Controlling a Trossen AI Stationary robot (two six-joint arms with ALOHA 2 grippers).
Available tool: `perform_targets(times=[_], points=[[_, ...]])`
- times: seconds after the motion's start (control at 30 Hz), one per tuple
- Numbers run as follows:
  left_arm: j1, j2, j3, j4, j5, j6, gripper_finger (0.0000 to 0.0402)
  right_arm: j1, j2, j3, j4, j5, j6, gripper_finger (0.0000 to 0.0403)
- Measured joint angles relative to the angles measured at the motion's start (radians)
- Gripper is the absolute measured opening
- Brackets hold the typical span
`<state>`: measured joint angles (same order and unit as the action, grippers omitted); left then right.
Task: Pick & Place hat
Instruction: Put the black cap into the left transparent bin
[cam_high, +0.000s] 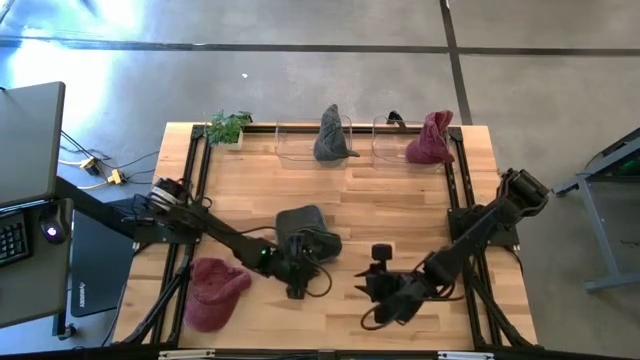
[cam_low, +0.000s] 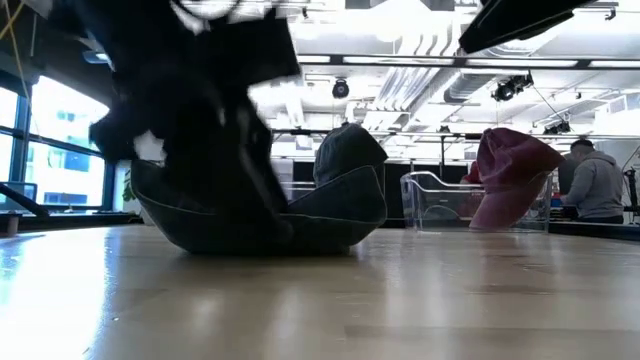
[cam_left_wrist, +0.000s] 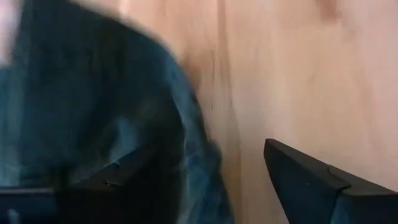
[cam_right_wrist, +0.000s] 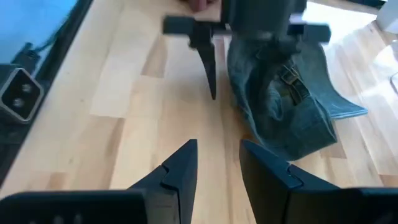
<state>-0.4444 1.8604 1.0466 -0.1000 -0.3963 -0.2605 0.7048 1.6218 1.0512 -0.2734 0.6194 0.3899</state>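
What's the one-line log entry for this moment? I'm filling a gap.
left gripper: open at dark hat | right gripper: idle, open, nearby

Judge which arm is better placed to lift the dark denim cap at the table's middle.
Left. The left end effector is already at the dark denim cap, one finger on each side of its fabric in the left wrist view. The right end effector waits beside it, fingers apart, holding nothing.

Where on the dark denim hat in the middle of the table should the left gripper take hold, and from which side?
Probably the brim edge of the denim hat nearest the left gripper, coming from above. The hat lies slumped on the table, so its thin folded rim offers something for open fingers to straddle.
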Motion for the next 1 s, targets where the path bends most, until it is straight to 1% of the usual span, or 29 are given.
perform_targets(times=[0.1, 0.17, 0.2, 0.27, 0.33, 0.43, 0.47, 0.5, 0.63, 0.7, 0.8, 0.9, 1.0], points=[[0.022, 0.031, 0.001, -0.018, 0.038, -0.033, 0.0271, 0.011, 0.000, 0.000, 0.000, -0.001, 0.003, 0.0112], [0.022, 0.033, 0.001, -0.023, 0.061, -0.046, 0.0253, 0.015, 0.000, 0.000, 0.000, -0.002, 0.001, 0.0109], [0.022, 0.033, 0.001, -0.023, 0.079, -0.045, 0.0238, 0.016, 0.000, 0.000, 0.000, -0.004, -0.002, 0.0108], [0.022, 0.033, 0.002, -0.024, 0.109, -0.041, 0.0199, 0.015, 0.000, 0.000, 0.000, -0.005, -0.005, 0.0108], [0.023, 0.033, 0.019, -0.059, 0.138, -0.027, 0.0144, 0.009, 0.000, 0.000, 0.001, 0.001, -0.005, 0.0108], [0.018, 0.008, 0.068, -0.206, 0.172, 0.050, 0.0043, -0.006, 0.002, 0.000, 0.001, 0.003, -0.005, 0.0108], [0.018, 0.006, 0.096, -0.243, 0.176, 0.077, 0.0025, -0.012, 0.002, -0.002, 0.004, 0.005, -0.005, 0.0109], [0.017, 0.003, 0.124, -0.273, 0.178, 0.096, 0.0019, -0.018, 0.002, -0.005, 0.009, 0.005, -0.005, 0.0109], [0.018, -0.016, 0.252, -0.481, 0.177, 0.169, 0.0035, -0.039, 0.003, -0.007, 0.027, -0.010, -0.037, 0.0126], [0.019, -0.018, 0.331, -0.586, 0.173, 0.202, 0.0031, -0.050, 0.003, -0.007, 0.068, -0.044, -0.081, 0.0145], [0.019, -0.018, 0.452, -0.757, 0.179, 0.262, 0.0013, -0.059, 0.003, -0.007, 0.139, -0.082, -0.162, 0.0180], [0.019, -0.019, 0.557, -0.868, 0.243, 0.315, 0.0008, -0.059, 0.003, -0.007, 0.193, -0.080, -0.243, 0.0211], [0.019, -0.020, 0.615, -0.887, 0.317, 0.373, 0.0016, -0.059, 0.003, -0.007, 0.238, -0.050, -0.289, 0.0231]])
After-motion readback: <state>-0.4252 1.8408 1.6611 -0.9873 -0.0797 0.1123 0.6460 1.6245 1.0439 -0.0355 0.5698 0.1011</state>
